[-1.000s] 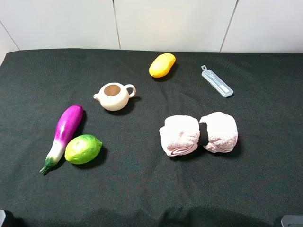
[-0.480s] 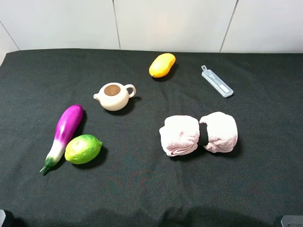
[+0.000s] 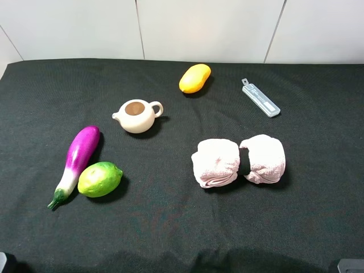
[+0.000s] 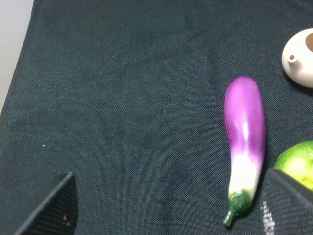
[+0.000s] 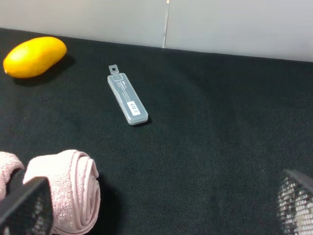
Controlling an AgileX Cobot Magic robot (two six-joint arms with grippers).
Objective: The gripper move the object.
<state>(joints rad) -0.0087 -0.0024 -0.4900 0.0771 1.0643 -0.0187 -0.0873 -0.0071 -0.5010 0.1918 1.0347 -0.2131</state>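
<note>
We find both arms drawn back at the near edge of the black-clothed table (image 3: 170, 227), so the high camera catches only slivers of them in its lower corners.

The left gripper (image 4: 168, 208) stands with its jaws spread wide and nothing between them. Ahead of it the purple eggplant (image 4: 244, 132) lies lengthwise on the cloth, its green stem end pointing back toward the gripper and well below the fingers (image 4: 286, 203). The lime (image 4: 298, 161) lies just beside the eggplant's pale end and well below the fingers too. The cream teapot (image 4: 301, 56) stands farther out, well apart from the gripper.

The right gripper (image 5: 161, 205) is likewise spread wide and grasps nothing. The rolled pink towel (image 5: 63, 188), cinched by a dark band, lies well below the fingers and does not touch them. The grey plastic case (image 5: 127, 100) lies flat farther ahead. The yellow mango (image 5: 34, 56) lies beyond it, near the far edge of the cloth by the white wall (image 5: 234, 24).
</note>
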